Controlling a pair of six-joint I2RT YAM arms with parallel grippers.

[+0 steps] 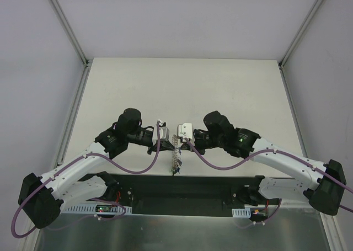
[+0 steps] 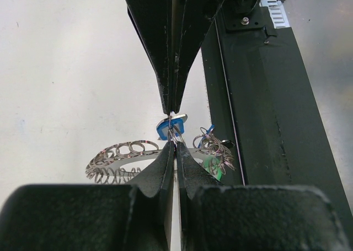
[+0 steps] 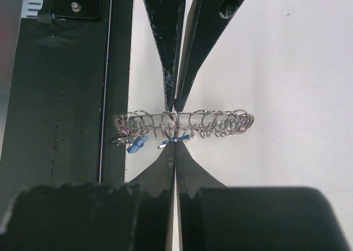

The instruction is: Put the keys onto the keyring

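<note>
The keyring [image 2: 118, 154] is a silvery band strung with several small wire loops, held above the table's near edge; it also shows in the right wrist view [image 3: 220, 120] and hangs between the arms in the top view [image 1: 176, 160]. My left gripper [image 2: 175, 145] is shut on the keyring's band. My right gripper [image 3: 175, 144] is shut on a blue-headed key [image 3: 185, 137], which also shows in the left wrist view [image 2: 167, 128], right against the ring. A second blue key [image 3: 134, 145] and a green key [image 2: 213, 166] hang among the loops. The two grippers [image 1: 168, 146] [image 1: 183, 142] meet tip to tip.
The black base rail [image 1: 182, 187] of the arms lies just in front of the table, and also shows in the left wrist view [image 2: 265, 96] and right wrist view [image 3: 60, 96]. The white table [image 1: 182, 91] stretches away behind the grippers, with walls on both sides.
</note>
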